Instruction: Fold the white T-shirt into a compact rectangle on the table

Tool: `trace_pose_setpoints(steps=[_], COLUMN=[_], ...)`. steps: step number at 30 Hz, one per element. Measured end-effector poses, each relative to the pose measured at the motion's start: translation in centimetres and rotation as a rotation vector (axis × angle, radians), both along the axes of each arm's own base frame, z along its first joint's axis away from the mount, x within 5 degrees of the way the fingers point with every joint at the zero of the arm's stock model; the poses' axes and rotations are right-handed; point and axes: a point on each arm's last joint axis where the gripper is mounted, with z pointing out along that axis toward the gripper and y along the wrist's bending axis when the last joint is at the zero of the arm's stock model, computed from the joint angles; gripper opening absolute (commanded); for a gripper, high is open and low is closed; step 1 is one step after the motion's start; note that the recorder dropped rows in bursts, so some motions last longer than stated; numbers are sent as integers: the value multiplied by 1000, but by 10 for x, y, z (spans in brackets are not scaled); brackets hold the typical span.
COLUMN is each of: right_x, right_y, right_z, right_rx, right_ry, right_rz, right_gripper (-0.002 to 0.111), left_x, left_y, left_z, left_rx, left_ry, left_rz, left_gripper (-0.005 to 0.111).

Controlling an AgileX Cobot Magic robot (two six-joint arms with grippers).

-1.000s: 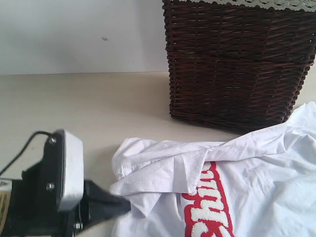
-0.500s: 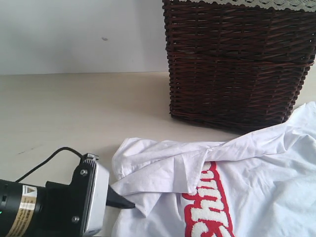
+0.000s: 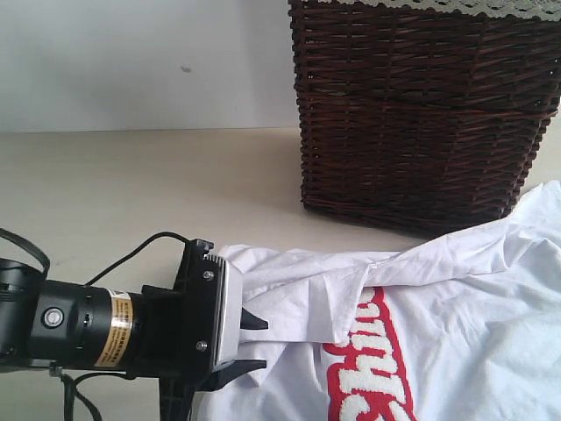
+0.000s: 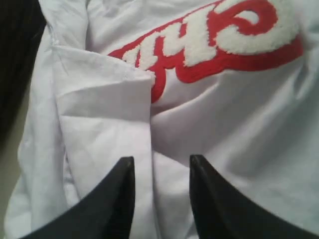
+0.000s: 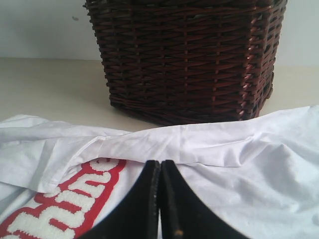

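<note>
Left jaws: apart, shirt (image 4: 224, 124) edge between them.
Right jaws: together, holding nothing.
Risk: pinching too many layers bunches the shirt.

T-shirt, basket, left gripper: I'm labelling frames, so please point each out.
T-shirt (image 3: 473, 316), exterior view, plain white chest.
Basket (image 3: 421, 123), exterior view, woven front wall.
Left gripper (image 4: 161, 165), left wrist view, midway between fingertips.
</note>
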Motion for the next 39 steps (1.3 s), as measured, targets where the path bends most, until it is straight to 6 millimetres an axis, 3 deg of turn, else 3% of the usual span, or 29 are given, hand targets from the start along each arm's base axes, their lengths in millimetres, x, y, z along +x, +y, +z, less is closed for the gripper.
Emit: trace_pose_setpoints(steps=[16, 18, 23, 30, 34, 39], right_x=[0, 0, 0, 0, 0, 0], right_y=[0, 0, 0, 0, 0, 0], right_z=[0, 0, 0, 0, 0, 0], right_rx=[0, 0, 0, 0, 0, 0], right_ry=[0, 0, 0, 0, 0, 0], right_rz=[0, 0, 0, 0, 0, 0], right_gripper=[0, 0, 0, 0, 0, 0], left_x=[34, 39, 45, 46, 47, 52], left_y=[-13, -16, -18, -15, -12, -3], left_z=[-26, -23, -20, -23, -11, 27], left_rx=[105, 90, 83, 136, 125, 35], left_ry=[-57, -61, -67, -52, -57, -103], left_rz=[60, 95, 128, 152, 200, 298], left_gripper=[35, 30, 0, 0, 0, 0])
